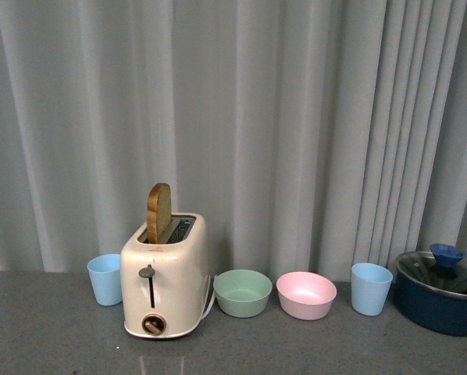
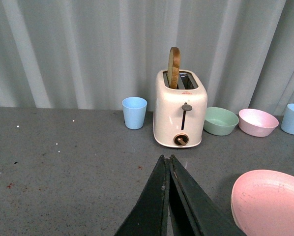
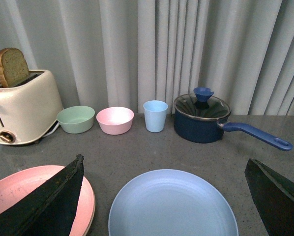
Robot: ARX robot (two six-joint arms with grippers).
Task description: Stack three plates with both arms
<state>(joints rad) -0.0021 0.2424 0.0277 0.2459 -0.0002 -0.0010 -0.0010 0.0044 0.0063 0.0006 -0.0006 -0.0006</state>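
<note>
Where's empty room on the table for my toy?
Biggest bare grey counter: beside the light blue plastic cup, on its side away from the cream toaster. A free strip runs between the round pink plate, round light blue plate, small green bowl and small pink bowl. The back row by the curtain is crowded.

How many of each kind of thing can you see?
Plates: 2 (pink, light blue)
Bowls: 2 (green, pink)
Blue cups: 2
Toaster: 1
Bread slice: 1
Lidded saucepan: 1
Total: 9
</note>
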